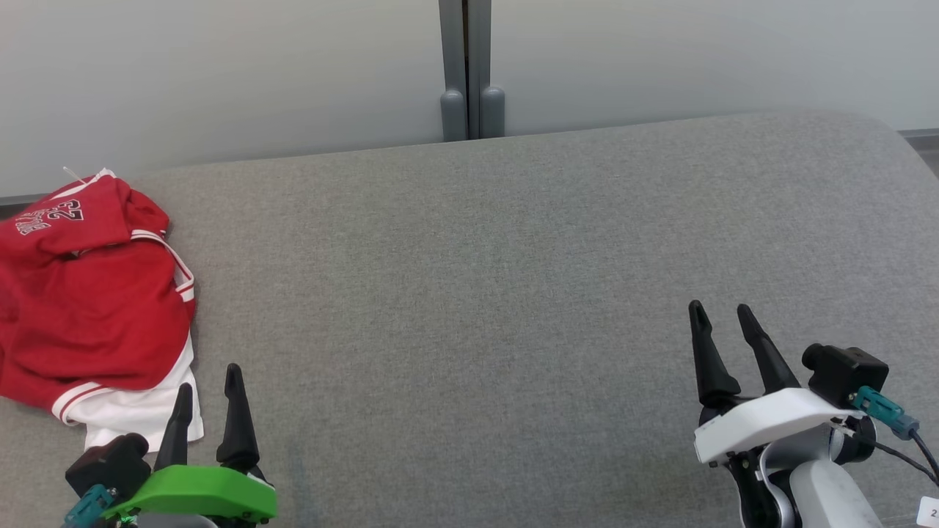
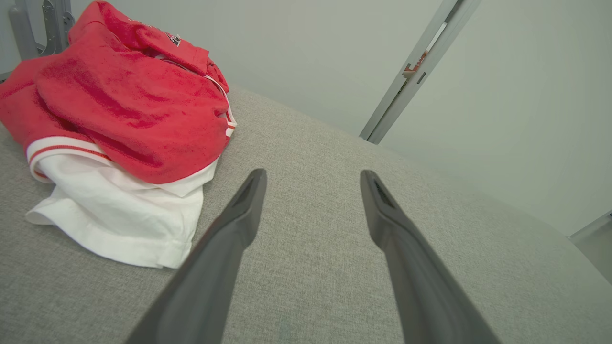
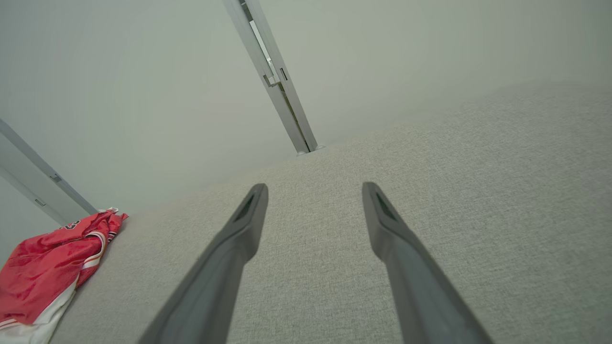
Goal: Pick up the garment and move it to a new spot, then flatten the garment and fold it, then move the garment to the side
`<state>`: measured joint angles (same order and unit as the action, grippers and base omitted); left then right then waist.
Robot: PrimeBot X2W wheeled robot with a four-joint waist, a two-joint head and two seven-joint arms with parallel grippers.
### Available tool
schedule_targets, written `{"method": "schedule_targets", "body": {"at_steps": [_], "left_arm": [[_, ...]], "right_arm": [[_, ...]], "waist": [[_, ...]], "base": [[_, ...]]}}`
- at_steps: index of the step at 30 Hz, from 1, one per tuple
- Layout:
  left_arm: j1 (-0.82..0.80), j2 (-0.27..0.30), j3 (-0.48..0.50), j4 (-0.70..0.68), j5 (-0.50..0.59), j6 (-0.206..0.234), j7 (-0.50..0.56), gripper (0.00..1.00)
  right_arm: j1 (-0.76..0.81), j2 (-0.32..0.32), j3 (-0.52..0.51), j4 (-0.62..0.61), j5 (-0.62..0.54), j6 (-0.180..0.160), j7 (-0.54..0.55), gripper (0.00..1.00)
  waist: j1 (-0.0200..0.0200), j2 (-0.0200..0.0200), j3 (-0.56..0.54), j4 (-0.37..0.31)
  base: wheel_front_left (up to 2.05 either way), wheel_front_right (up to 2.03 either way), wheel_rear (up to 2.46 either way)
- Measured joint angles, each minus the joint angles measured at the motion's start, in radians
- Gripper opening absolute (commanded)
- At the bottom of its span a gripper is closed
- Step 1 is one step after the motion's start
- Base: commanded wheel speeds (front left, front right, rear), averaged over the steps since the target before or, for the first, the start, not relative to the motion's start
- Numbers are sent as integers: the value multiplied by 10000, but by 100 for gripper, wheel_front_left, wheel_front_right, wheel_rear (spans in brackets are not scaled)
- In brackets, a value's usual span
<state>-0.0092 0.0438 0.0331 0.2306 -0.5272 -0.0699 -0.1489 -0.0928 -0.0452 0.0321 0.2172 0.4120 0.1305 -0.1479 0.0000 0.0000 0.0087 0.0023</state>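
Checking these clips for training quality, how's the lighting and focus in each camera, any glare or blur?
Head view: soft even light, no glare; the red garment is cropped at the left edge. Left wrist view: wide-angle tilt, the left claw looms slightly soft, fabric crisp. Right wrist view: the far edge of the grey cushion fades hazily into the wall.

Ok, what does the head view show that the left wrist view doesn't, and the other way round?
Head view, not left wrist: the right gripper, open, and the green housing of the left gripper. Left wrist, not head: a grey metal bracket behind the garment, and its white layer's stitched hem up close. Shared: the red and white garment crumpled on the grey cushion, the left gripper's open fingers beside it, and the grey door frame.
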Motion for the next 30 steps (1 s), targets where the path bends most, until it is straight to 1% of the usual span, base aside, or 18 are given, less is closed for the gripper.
{"method": "schedule_targets", "body": {"at_steps": [8,18,30], "left_arm": [[49,13,42,13,920,0,-205,100],[106,19,81,115,1814,-2,-435,100],[141,29,148,201,2911,-19,-677,100]], "right_arm": [[-36,-4,132,52,-755,0,-213,100],[-44,-10,230,192,-1580,0,-439,100],[-54,-19,295,451,-2203,0,-669,100]], "waist": [[0,0,35,-13],[0,0,29,-19],[0,0,47,-21]], "base": [[0,0,0],[0,0,0],[0,0,0]]}}
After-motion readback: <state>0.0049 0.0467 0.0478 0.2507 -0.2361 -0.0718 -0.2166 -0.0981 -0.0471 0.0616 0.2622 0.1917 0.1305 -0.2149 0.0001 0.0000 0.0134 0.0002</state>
